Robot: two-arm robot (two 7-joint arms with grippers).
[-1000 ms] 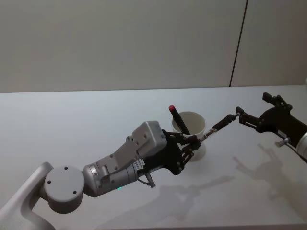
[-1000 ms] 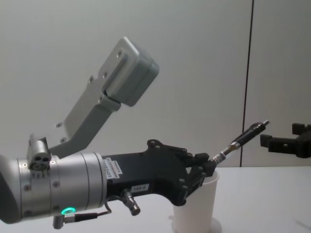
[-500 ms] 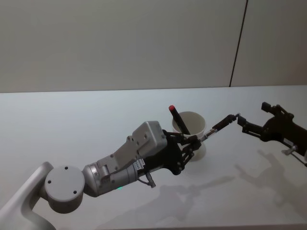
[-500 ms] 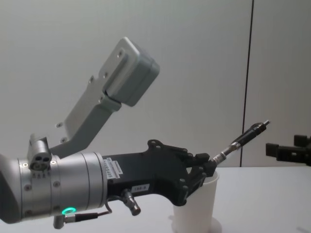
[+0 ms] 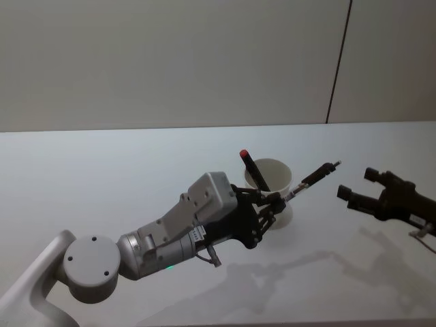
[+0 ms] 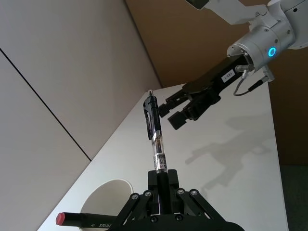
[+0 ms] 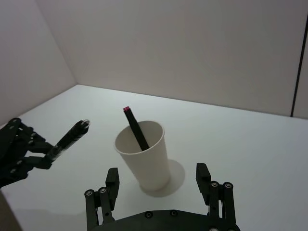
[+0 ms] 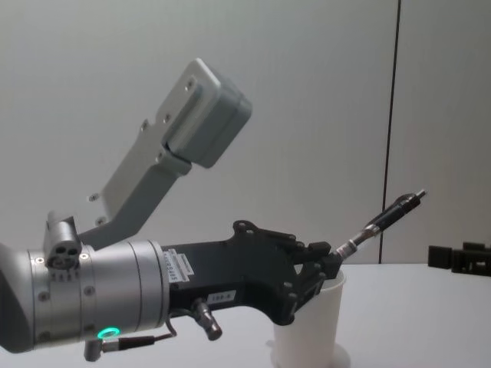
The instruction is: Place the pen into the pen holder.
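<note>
My left gripper (image 5: 276, 199) is shut on the lower end of a black pen (image 5: 313, 178), which slants up and to the right beside the rim of the white paper-cup pen holder (image 5: 278, 174). Inside the cup leans another black pen with a red cap (image 5: 251, 167). The left wrist view has the held pen (image 6: 154, 134) rising from the left gripper (image 6: 162, 180), with the cup (image 6: 108, 192) behind. My right gripper (image 5: 357, 184) hangs open to the right of the pen's tip, apart from it. From its wrist camera, the right gripper (image 7: 157, 178) faces the cup (image 7: 144, 154) and the pen (image 7: 72, 134).
The white table (image 5: 102, 170) runs back to a plain wall. The left arm's grey forearm (image 5: 170, 235) crosses the near middle of the table, and in the chest view it looms large at the left (image 8: 100, 291). Bare table lies to the right of the cup.
The right gripper has drawn away from the pen's upper end, moving right and lower. The left gripper, the pen and the cup have stayed put.
</note>
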